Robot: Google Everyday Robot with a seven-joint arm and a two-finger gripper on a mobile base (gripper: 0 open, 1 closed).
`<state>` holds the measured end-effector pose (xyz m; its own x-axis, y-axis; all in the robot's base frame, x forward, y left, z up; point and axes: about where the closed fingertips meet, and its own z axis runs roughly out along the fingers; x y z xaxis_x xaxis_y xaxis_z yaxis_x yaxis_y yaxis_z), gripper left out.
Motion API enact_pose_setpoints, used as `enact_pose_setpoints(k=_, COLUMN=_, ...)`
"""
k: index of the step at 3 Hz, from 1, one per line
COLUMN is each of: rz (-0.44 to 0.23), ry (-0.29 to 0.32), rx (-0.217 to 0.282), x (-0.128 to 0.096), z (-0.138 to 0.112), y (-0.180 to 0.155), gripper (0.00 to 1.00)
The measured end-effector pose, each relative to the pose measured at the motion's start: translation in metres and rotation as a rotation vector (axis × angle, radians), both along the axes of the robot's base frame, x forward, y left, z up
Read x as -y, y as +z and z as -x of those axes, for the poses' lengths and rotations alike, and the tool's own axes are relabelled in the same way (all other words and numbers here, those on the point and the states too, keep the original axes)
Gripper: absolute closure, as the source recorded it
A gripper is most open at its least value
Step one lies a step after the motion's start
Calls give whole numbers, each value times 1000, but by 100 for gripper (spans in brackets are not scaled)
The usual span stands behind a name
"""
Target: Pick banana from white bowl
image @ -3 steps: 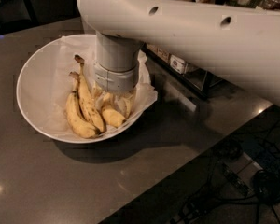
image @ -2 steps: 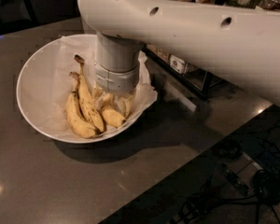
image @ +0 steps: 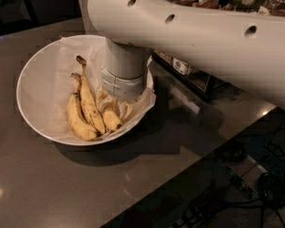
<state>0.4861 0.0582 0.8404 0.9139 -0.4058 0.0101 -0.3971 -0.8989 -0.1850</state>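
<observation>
The banana (image: 112,118), the single loose one, lies in the white bowl (image: 35,87) at about 4 o'clock from the bowl's middle, on the crinkled paper (image: 52,75) and close to the rim. Only its lower end shows, because the arm's wrist (image: 125,72) stands right over the rest. The tool (image: 116,103) sits under that wrist, down inside the bowl and on or just above the banana. I cannot tell whether it is released or clenched, as the wrist hides it.

The paired bananas (image: 85,109) lie just beside the single one on its 9 o'clock side, running from the bowl's middle toward 6 o'clock. The bowl rests on the dark table (image: 61,184).

By my reading the step in hand is the grasp itself, with the reach done and the lift not yet begun. The next move calls for a firm hold on the single banana alone, then a straight rise. That rise must clear the rim at 4 o'clock without dragging the paper or nudging the pair.
</observation>
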Motion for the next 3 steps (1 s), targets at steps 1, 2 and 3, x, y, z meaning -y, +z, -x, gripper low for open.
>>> enact_pose_setpoints(k=1, rz=-39, ry=-43, rx=57, x=5, z=1, y=7, gripper=100)
enact_pose_setpoints(k=2, rz=-101, ry=-101, rx=134, x=15, z=4, y=21, gripper=100)
enact_pose_setpoints(k=3, rz=-171, ry=-152, rx=208, x=25, z=8, y=34, gripper=100)
